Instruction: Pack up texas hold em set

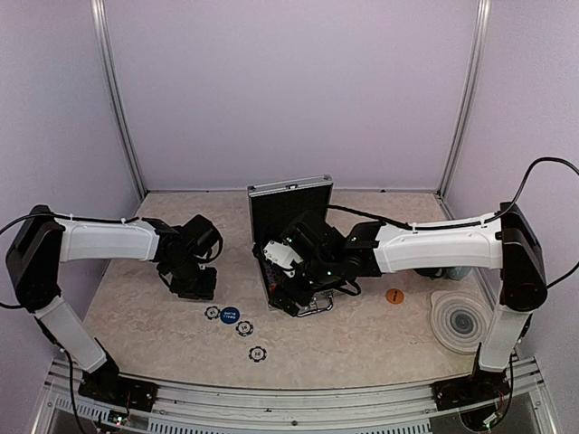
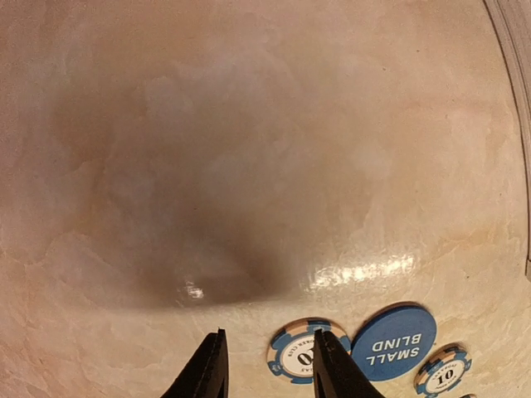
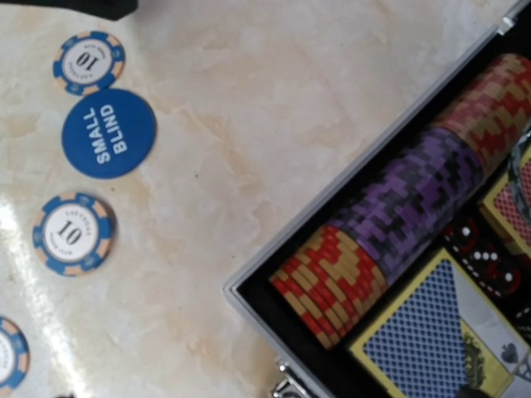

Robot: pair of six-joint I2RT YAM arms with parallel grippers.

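The silver case (image 1: pixel 289 206) stands open at mid-table, its lid upright. Inside its rim (image 3: pixel 348 181) lie a row of red, purple and dark red chips (image 3: pixel 406 207), a blue deck (image 3: pixel 423 340), a red deck (image 3: pixel 510 207) and dice (image 3: pixel 477 249). My right gripper (image 1: pixel 288 276) hovers over the tray; its fingers stay outside the right wrist view and nothing shows between them. On the table to the case's left lie blue "10" chips (image 3: pixel 73 234) and a blue SMALL BLIND button (image 2: pixel 394 342). My left gripper (image 2: pixel 265 365) is low and closing beside one chip (image 2: pixel 299 355), holding nothing.
An orange button (image 1: pixel 394 296) lies right of the case. A round grey ringed coaster (image 1: pixel 459 318) sits at the near right, and a mug (image 1: pixel 452 271) shows partly behind the right arm. Another blue chip (image 1: pixel 258 353) lies toward the near edge.
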